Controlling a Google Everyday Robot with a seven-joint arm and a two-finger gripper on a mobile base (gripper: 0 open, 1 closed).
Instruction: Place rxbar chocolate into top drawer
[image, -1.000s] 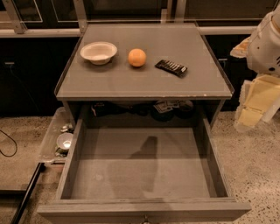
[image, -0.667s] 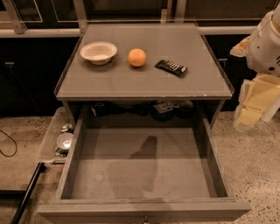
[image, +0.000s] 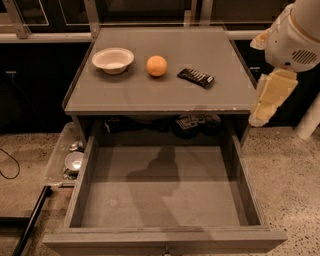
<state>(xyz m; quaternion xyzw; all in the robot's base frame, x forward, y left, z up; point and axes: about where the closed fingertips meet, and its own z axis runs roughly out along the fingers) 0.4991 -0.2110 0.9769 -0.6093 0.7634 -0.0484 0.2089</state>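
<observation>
Black rxbar chocolate (image: 195, 77) lies on tabletop (image: 150, 97), right of orange (image: 156, 65). Nearer, top drawer (image: 85, 192) is open. The gripper (image: 270, 97) hangs off table's right edge, apart from bar; open.

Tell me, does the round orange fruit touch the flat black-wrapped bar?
Apart. The camera view shows bare grey tabletop between the round orange fruit and the black-wrapped bar. The claw hangs beyond its right edge.

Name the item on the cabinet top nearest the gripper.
The rxbar chocolate: the flat black-wrapped bar, rightmost on top, past the orange and white bowl. The gripper hangs just right of the cabinet.
</observation>
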